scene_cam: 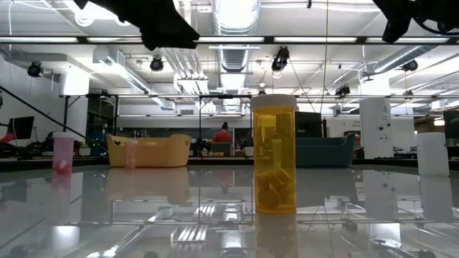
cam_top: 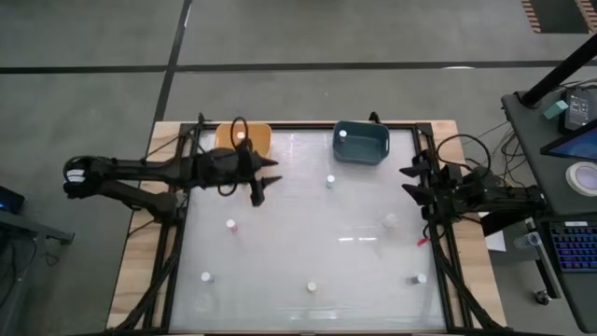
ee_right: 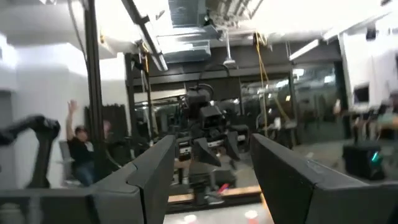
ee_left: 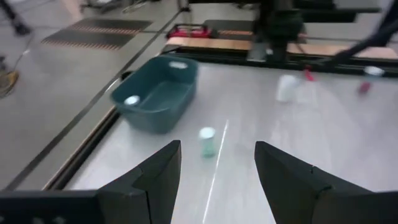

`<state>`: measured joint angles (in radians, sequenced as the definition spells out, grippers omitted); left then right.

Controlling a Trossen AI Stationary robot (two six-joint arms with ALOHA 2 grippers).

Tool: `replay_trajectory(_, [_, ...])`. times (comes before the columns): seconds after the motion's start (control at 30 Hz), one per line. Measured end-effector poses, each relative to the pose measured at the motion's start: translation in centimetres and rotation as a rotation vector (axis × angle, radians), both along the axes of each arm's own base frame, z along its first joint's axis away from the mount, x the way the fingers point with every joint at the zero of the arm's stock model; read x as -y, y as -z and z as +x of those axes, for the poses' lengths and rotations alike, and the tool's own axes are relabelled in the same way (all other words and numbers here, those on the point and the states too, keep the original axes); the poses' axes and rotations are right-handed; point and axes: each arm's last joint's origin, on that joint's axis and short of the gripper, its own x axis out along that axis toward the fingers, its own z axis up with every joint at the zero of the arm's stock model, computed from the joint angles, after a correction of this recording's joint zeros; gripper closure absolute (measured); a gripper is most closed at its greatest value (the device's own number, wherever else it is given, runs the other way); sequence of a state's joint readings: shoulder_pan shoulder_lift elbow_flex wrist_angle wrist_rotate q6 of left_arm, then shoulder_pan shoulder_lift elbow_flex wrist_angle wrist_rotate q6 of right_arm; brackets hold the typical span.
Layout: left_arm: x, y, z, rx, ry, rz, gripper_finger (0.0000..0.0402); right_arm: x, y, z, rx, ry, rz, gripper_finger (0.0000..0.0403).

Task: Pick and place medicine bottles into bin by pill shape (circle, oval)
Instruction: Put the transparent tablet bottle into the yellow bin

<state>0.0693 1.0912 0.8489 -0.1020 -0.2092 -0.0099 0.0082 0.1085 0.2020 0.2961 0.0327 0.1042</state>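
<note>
Small white-capped medicine bottles stand upright on the glossy white table [cam_top: 280, 243]: one near the far middle [cam_top: 330, 180], one at the left [cam_top: 230, 225], others along the near edge [cam_top: 206, 276] [cam_top: 312, 287] [cam_top: 421, 278] and one at the right [cam_top: 390, 220]. One more bottle stands in each bin. My left gripper [cam_top: 273, 172] is open and empty above the table beside the orange bin [cam_top: 244, 138]. In its wrist view [ee_left: 217, 168] the far-middle bottle [ee_left: 207, 141] lies ahead between the fingers, apart from them. My right gripper [cam_top: 409, 181] is open and empty at the table's right edge.
The teal bin [cam_top: 361, 142] stands at the far edge right of centre, the orange bin left of it. In the low view an amber bottle [scene_cam: 275, 154] with pills stands nearest. A dark frame rims the table. A person [ee_right: 81, 149] shows in the room behind.
</note>
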Motion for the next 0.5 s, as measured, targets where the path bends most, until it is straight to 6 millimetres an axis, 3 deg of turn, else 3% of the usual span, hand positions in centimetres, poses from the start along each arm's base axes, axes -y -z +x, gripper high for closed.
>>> replay_trajectory(0.27, [1.5, 0.8, 0.3, 0.035, 0.226, 0.206, 0.0212, 0.0, -0.4, 1.2, -0.081, -0.058, 0.161, 0.0200])
replay_trajectory(0.5, [1.0, 1.4, 0.4, 0.083, 0.320, 0.396, 0.0212, 0.1, -1.5, 3.2, -0.269, -0.014, 0.231, 0.0200])
